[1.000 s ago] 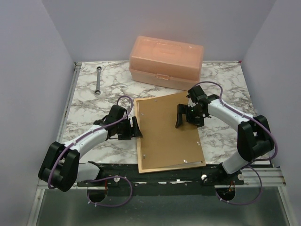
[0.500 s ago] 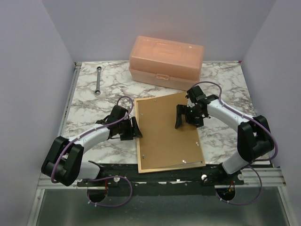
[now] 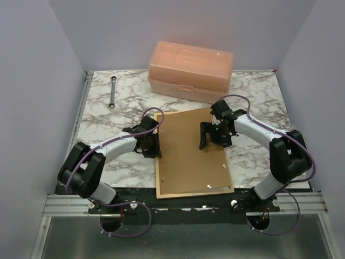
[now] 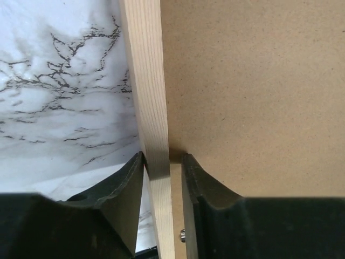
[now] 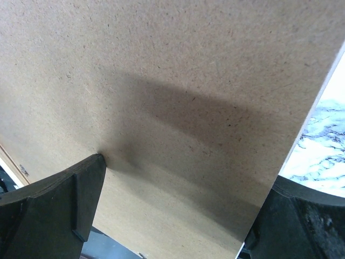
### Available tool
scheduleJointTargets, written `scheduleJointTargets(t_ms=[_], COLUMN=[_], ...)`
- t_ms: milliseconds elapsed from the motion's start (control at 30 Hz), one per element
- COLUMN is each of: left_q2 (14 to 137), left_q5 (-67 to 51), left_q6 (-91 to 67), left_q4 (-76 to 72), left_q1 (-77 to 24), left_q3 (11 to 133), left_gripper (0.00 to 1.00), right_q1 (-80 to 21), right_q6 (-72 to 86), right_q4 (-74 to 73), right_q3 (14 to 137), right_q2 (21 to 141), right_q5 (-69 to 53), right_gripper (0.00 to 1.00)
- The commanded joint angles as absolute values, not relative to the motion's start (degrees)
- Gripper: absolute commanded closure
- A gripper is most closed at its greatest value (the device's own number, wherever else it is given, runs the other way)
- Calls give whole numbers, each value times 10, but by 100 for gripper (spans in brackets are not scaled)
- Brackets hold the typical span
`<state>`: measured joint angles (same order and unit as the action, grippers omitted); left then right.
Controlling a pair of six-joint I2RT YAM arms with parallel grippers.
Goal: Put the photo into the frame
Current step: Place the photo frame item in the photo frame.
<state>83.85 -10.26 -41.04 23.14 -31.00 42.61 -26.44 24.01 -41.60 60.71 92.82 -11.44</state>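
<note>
The frame [image 3: 157, 167] lies face down in the middle of the table, with the brown backing panel [image 3: 188, 162] filling it. The photo shows in no view. My left gripper [image 3: 153, 144] is at the frame's left side. In the left wrist view its jaws straddle the pale wood moulding [image 4: 145, 81]: the outer finger [image 4: 126, 189] touches the wood and the inner finger [image 4: 202, 194] stands a sliver off it, over the panel [image 4: 253, 81]. My right gripper [image 3: 213, 135] is wide open over the panel [image 5: 161, 65], with one fingertip [image 5: 86, 178] resting on it.
A peach plastic box [image 3: 191, 70] stands behind the frame at the back. A metal wrench [image 3: 112, 93] lies at the back left on the marble table [image 3: 102, 116]. The black base rail [image 3: 194, 204] runs just below the frame's near edge.
My left gripper has stayed at the frame's left moulding, and its jaws have narrowed around it. The right gripper has shifted slightly left and stayed wide open.
</note>
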Motion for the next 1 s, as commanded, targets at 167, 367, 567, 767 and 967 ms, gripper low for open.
scheduleJointTargets(t_ms=[167,367,567,767,967], left_q2=[894,904,905,903,903], left_q5=[-23,-10,-10,-8,-10], left_q6=[-434,-438,-438,-438,-439], left_q4=[287,301,301,301,300], left_q1=[-337,-337,-337,-337,-337], left_q3=[460,465,465,462,461], left_gripper=[73,73,74,74,74], right_q1=[-286,-286,-287,-286,-287], right_q6=[241,240,240,251,260], right_q4=[-425,-452,-474,-503,-527], right_q3=[619,631,643,655,668], right_q2=[940,928,917,916,900], right_q5=[-90,-55,-42,-8,31], right_gripper=[0,0,0,0,0])
